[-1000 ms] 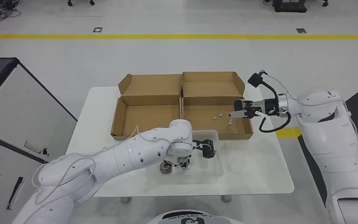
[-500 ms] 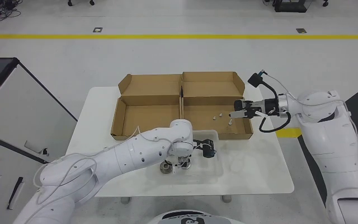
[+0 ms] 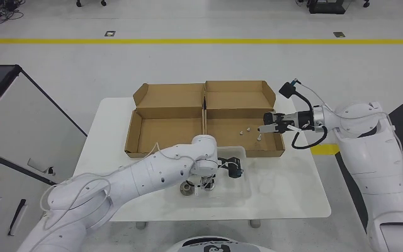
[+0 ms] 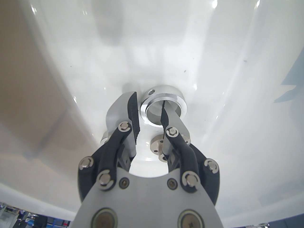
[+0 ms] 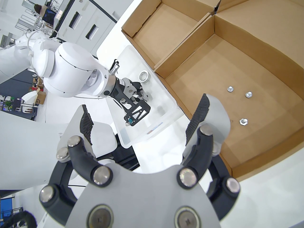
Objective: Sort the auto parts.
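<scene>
My left gripper [image 4: 148,100] is down inside a clear plastic bin [image 4: 166,36], open. Its fingers straddle the wall of a silver metal ring [image 4: 166,96]: one pad is outside the rim, the other inside the bore. A small flanged metal part [image 4: 156,147] lies under the fingers. From above, this gripper [image 3: 204,184] sits in the bin [image 3: 239,189] at the table's front. My right gripper [image 5: 144,105] hangs open and empty over the near right edge of the right cardboard box [image 3: 233,135], holding nothing. Three small bolts [image 5: 243,121] lie on that box's floor.
A second cardboard box [image 3: 164,132] stands left of the first, sharing a wall, its flaps folded back. In the right wrist view a silver ring [image 5: 143,75] lies in the bin [image 5: 166,117] beside the left arm. Bare white table [image 3: 289,183] lies at the bin's front and sides.
</scene>
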Robot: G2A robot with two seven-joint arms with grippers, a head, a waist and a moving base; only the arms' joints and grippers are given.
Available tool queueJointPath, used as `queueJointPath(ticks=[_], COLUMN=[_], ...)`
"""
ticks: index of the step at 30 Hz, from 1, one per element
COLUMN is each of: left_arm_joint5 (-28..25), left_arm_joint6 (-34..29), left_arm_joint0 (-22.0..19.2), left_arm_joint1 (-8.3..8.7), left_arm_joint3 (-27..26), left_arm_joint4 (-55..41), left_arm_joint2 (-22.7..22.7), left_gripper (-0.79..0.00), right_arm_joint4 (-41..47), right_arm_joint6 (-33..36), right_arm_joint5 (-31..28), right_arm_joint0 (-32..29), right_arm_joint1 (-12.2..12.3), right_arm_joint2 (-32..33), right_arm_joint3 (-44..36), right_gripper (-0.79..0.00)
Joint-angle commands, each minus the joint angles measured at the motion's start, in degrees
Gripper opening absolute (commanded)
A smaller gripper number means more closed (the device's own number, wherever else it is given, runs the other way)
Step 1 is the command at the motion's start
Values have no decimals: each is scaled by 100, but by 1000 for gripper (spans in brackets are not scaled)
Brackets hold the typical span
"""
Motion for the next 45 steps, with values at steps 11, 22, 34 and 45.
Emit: queueJointPath(ticks=[11,22,34,45], left_arm_joint5=[-151,-83,29,-1201], left_arm_joint6=[152,84,477,1643], left_arm_joint0=[-164,-132,-3,1465], left_arm_joint1=[56,527,615,1591], left_arm_joint3=[-81,-1145,-1106,-1774], left_arm_joint4=[-240,-556,-681,-1629], left_arm_joint2=[-127,-913,-1147,-3478], left_gripper=[-785,-785,-785,-785], right_arm_joint4=[1,1,1,1], right_arm_joint6=[0,0,0,0], right_arm_joint5=[0,0,0,0], right_arm_joint0=[0,0,0,0], right_arm_joint1=[0,0,0,0], right_arm_joint2=[0,0,0,0], right_arm_joint3=[0,0,0,0], right_gripper=[0,0,0,0])
